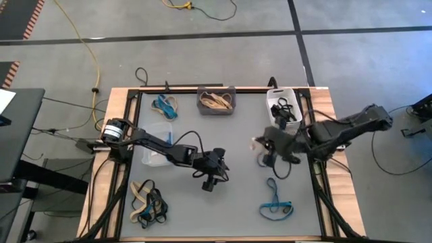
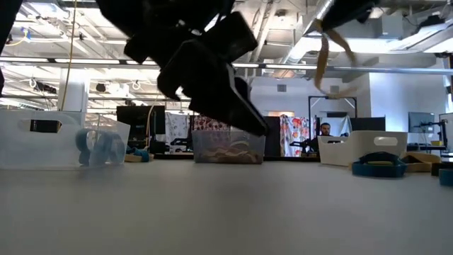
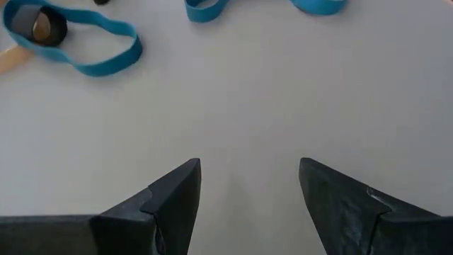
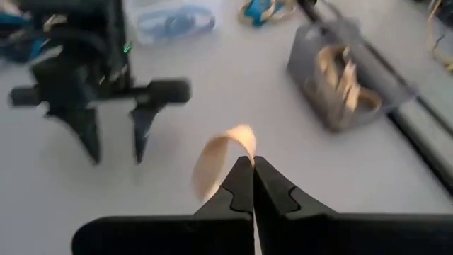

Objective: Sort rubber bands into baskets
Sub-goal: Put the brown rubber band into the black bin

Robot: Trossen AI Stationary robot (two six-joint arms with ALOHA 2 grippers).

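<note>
Right jaws clamp tan rubber band (image 4: 221, 161) | left jaws apart, empty | no legible writing

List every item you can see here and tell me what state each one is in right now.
Left claw: open, empty, above bare table.
Right claw: shut on a tan rubber band, lifted off the table.
Dark grey basket: upright, tan bands inside.
White basket: upright, dark bands inside.
Clear basket: upright, contents hard to tell.
Blue band: loose on table.
</note>
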